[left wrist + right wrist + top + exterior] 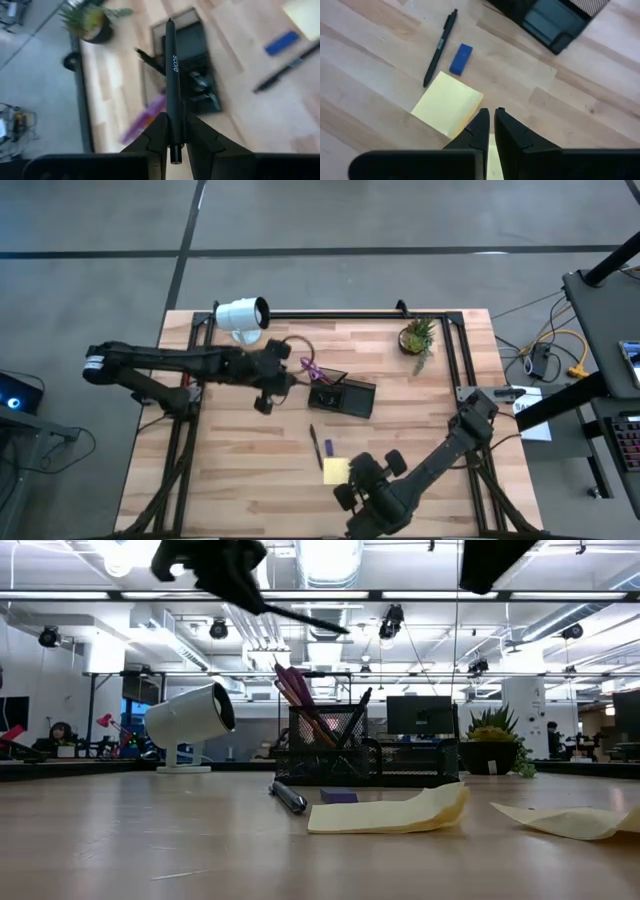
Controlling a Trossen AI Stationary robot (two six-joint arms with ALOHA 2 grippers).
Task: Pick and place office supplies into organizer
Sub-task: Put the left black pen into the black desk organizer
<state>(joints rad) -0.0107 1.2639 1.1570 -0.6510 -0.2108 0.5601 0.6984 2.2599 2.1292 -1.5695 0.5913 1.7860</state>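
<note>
Left tool [172, 142] is clamped on a black pen [172, 85], carried high with the organizer [342, 396] just ahead and below, presumably lining up a tip-first drop into the mesh cup where the scissors [295, 690] already stand. Right tool [491, 125] is pinched closed and empty, well above a sticky pad [447, 102], with an eraser [461, 58] and second pen [440, 47] just beyond on the worktop. Which compartment sits under the pen tip is hard to make out.
</note>
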